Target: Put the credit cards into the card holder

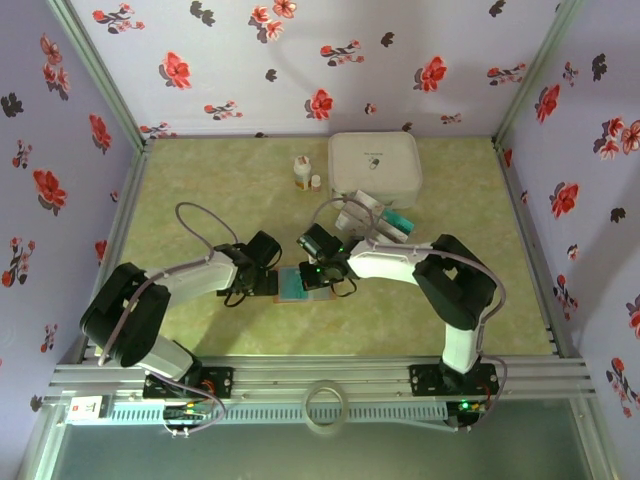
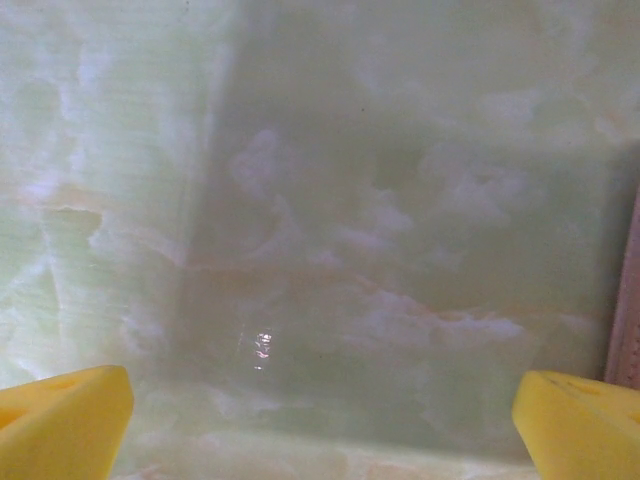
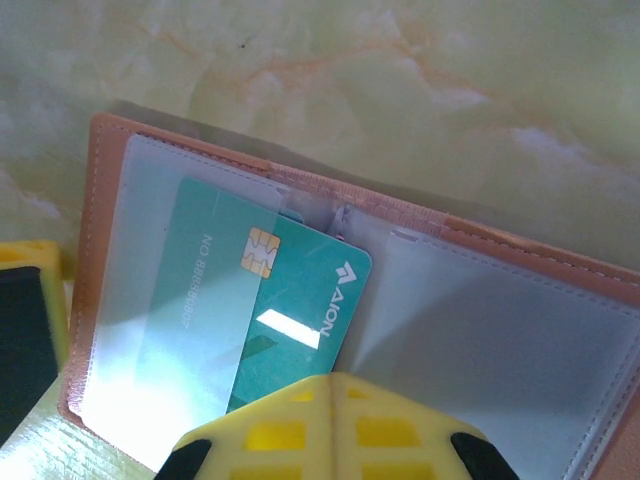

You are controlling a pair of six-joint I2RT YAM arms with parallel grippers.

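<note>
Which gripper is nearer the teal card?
Right. The right gripper is shut at the edge of the teal card, over the open holder; the left gripper hangs open over bare table beside the holder.

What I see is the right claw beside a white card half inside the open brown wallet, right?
Wrong colour: the right wrist view shows a teal card, lying by the right claw, half inside the open brown wallet.

Gleams smooth and glossy across the marbled green tabletop. Matt yellow plastic on the fingers of the left gripper. Matt tan leather look on the card holder; shiny clear plastic sleeves over a slick teal credit card.
</note>
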